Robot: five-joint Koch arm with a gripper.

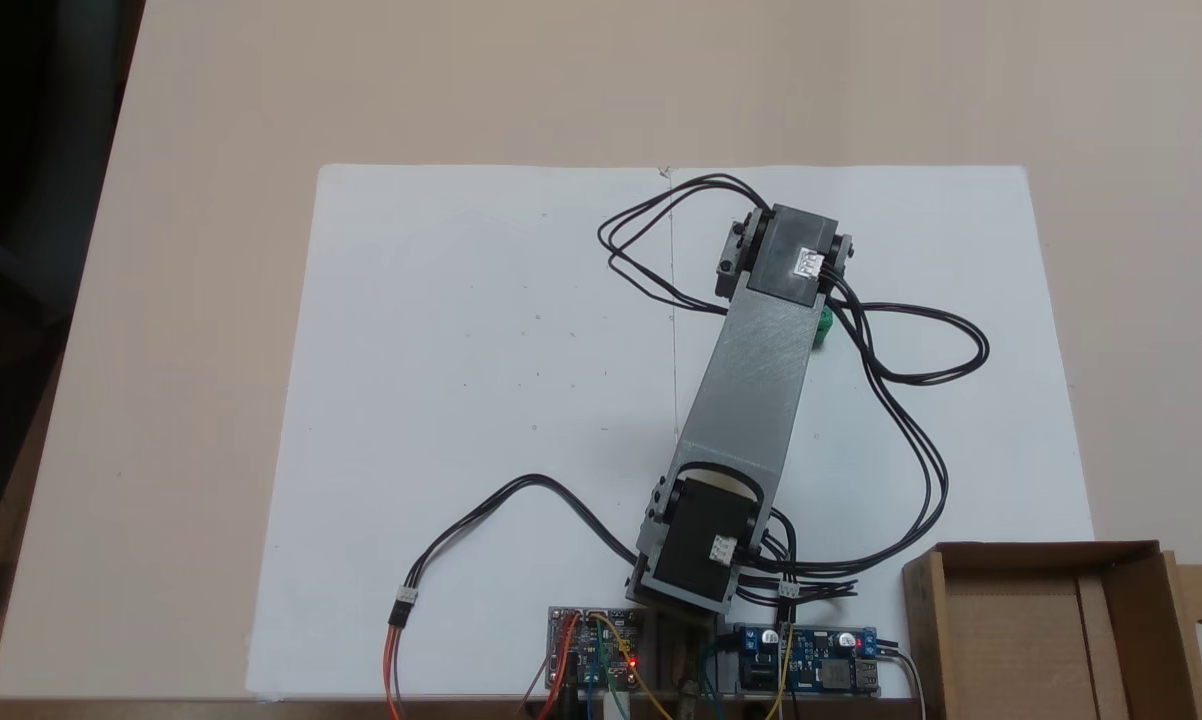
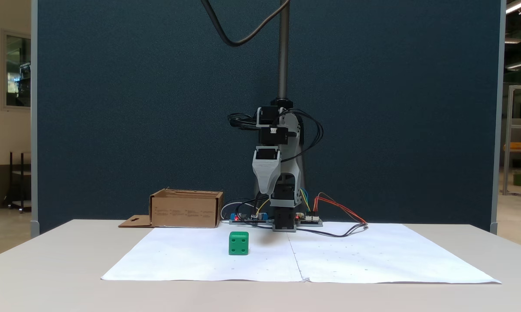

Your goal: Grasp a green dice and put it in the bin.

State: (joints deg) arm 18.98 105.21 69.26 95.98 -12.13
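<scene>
dice (image 2: 238,243) on paper (image 2: 200,260), hand (image 2: 267,188) above.

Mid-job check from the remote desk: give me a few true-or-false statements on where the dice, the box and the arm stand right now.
1. The green dice sits on the white paper. True.
2. The dice is already inside the cardboard box. False: it lies on the paper, apart from the box.
3. The hand is gripping the dice. False: in the front fixed view it hangs above the table, with the dice below and to its left.
4. In the top fixed view the arm hides most of the dice. True: only a green edge shows beside it.
5. The box lies on its side. False: it stands with its open top upward.
</scene>
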